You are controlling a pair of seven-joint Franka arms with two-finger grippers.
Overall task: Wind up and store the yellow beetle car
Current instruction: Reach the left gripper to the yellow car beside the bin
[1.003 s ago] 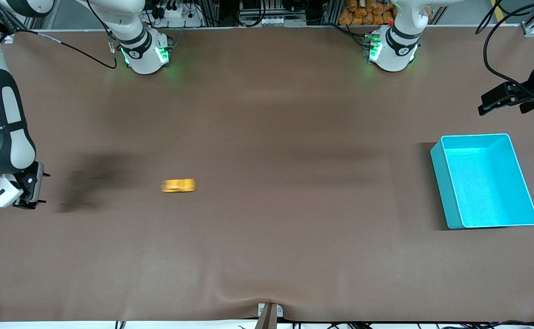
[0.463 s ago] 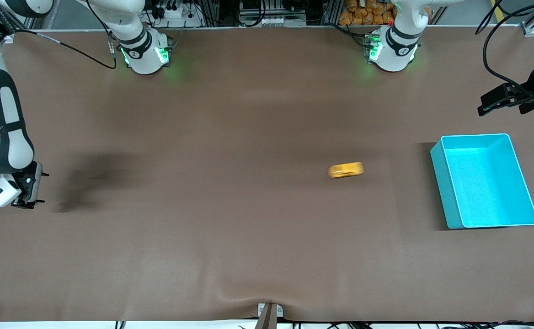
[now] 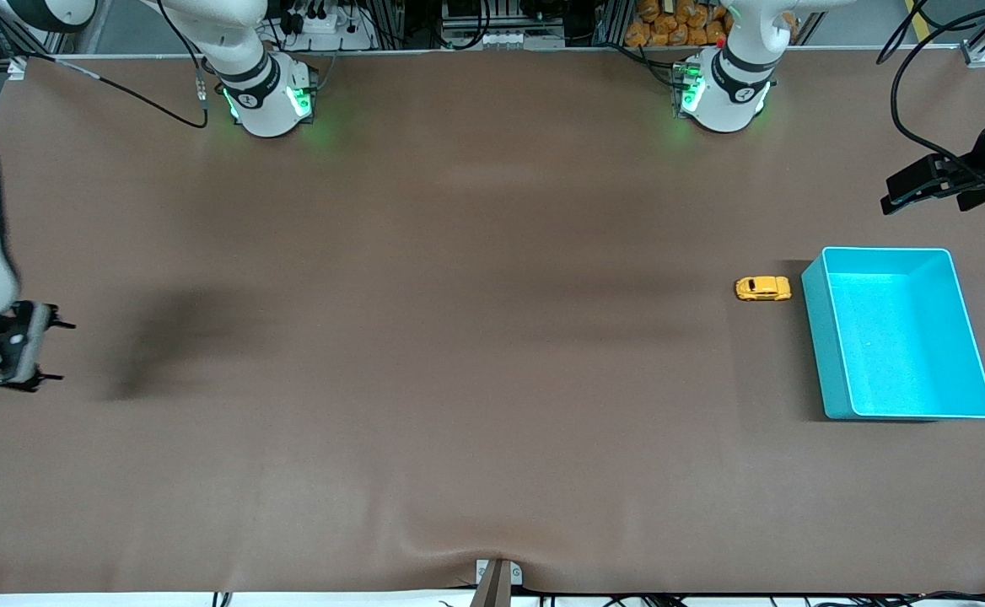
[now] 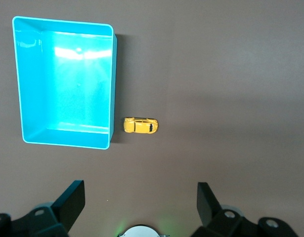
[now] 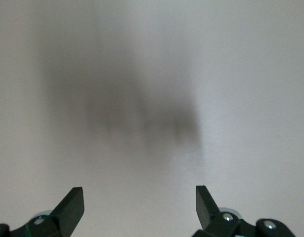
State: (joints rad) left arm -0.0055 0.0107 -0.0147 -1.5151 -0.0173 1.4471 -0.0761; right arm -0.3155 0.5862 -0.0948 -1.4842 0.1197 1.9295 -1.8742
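bench (image 3: 459,379): we see brown top | turquoise bin (image 3: 834,354): at left arm's end | left tool (image 4: 140,200): spread wide, empty, above bench by bin | right tool (image 3: 52,350): spread wide, empty, over right arm's end | yellow beetle car (image 3: 763,288): on bench just beside bin's wall, outside

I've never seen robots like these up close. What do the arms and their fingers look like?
Both arms are glossy white with black joint bands, on round white bases ringed with green lights. Black cables trail from them. The right gripper and left gripper are black, each with two dark wedge-shaped fingers.
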